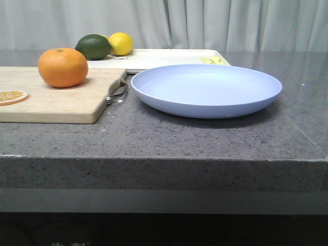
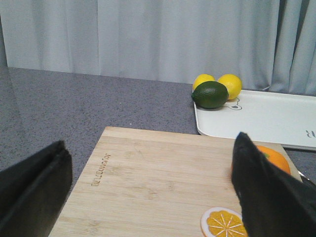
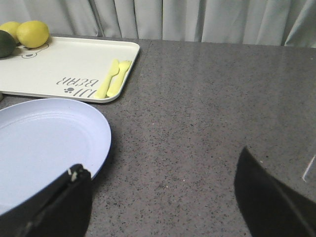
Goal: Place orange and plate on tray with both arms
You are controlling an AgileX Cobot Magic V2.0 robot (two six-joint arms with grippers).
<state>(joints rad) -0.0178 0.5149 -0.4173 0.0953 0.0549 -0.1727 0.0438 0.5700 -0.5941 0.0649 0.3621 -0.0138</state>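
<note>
Orange (image 1: 62, 67) sits on the cutting board (image 1: 56, 100), plate (image 1: 206, 89) beside it, tray (image 1: 164, 57) behind. Nothing grasped: left gripper (image 2: 148, 197) and right gripper (image 3: 163, 197) gape wide. Next, I'd say, each must close in.

Wooden cutting board (image 1: 56, 100) lies on grey speckled desk (image 1: 205, 138), w/ thin orange slice (image 1: 12, 96) right of its middle. Behind: dark green lime (image 1: 94, 46) touching 2 yellow lemons (image 2: 229, 85). Yellow fork & spoon (image 3: 113, 79) lie side by side. Grey curtain (image 1: 205, 23) at back.
</note>
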